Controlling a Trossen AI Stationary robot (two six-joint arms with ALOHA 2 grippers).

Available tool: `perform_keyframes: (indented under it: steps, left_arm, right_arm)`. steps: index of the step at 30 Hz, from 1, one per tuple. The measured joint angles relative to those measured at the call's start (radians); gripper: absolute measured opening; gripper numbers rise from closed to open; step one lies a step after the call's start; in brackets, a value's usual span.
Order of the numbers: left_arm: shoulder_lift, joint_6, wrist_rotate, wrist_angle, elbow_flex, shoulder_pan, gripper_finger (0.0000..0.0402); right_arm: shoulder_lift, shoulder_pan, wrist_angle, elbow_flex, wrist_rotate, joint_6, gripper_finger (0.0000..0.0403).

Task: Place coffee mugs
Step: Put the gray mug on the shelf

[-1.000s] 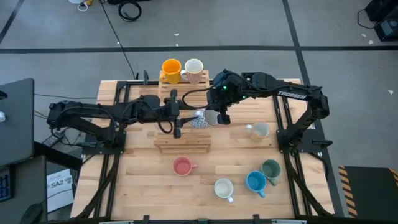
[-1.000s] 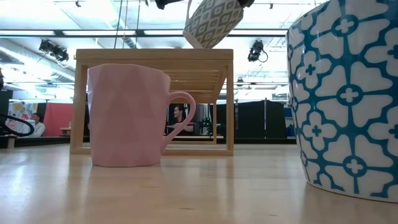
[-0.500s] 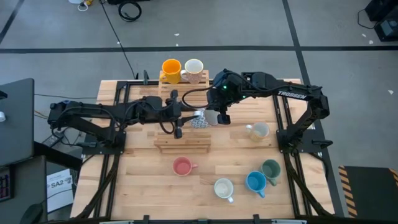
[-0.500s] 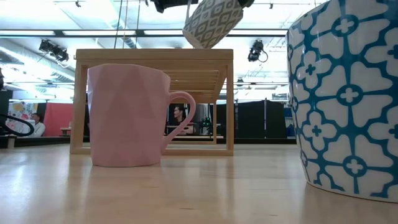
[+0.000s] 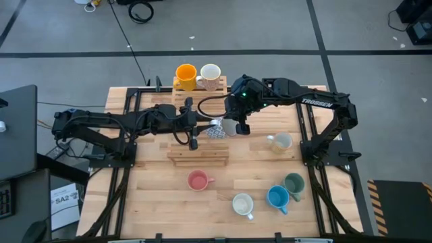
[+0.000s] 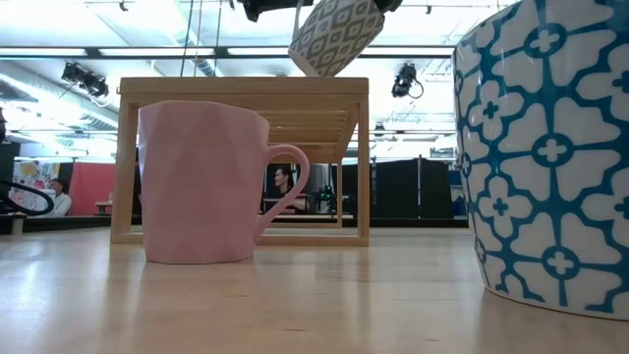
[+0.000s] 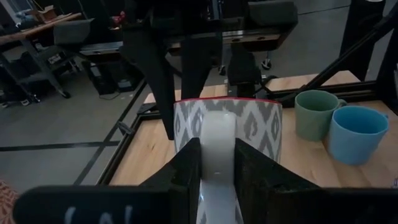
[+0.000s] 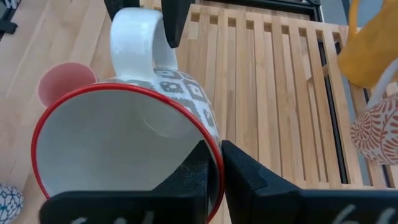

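Mid-handover above the wooden rack (image 5: 198,152): my right claw (image 8: 211,167) pinches the patterned mug (image 5: 217,129) by its rim while my left claw (image 7: 217,163) clamps its handle, ready for placing.

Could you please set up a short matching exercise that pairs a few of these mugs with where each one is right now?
Things:
1. patterned mug
2. orange mug
3. pink mug
4. blue mug

Places:
A. beside the dark green mug
B. held up between both grippers
C. on the rack's far end
D. on the table, nearer than the wooden rack

Pairs: 1-B, 2-C, 3-D, 4-A
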Motion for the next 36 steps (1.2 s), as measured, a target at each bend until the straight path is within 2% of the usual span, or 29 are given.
perform_keyframes:
  steps: [11, 18, 23, 26, 36]
  left_arm:
    - [-0.001, -0.001, -0.002, -0.008, -0.001, 0.0, 0.0079]
    - [-0.001, -0.002, -0.002, -0.003, -0.001, 0.0, 0.0078]
    - [-0.001, -0.002, -0.006, -0.003, -0.001, 0.0, 0.0078]
    - [-0.001, -0.002, -0.01, -0.001, -0.001, 0.0, 0.0078]
    - [-0.001, -0.003, -0.061, -0.019, -0.001, 0.0, 0.0077]
  right_arm:
    - [-0.001, 0.002, 0.002, 0.0, 0.034, -0.001, 0.0071]
    - [-0.001, 0.001, 0.001, 0.0, 0.041, 0.009, 0.0116]
    - [-0.006, 0.002, 0.0, 0.0, 0.111, 0.009, 0.0144]
    - [-0.015, 0.002, -0.011, 0.001, 0.146, 0.008, 0.0151]
    - [-0.026, 0.0, -0.134, 0.001, 0.15, 0.032, 0.0152]
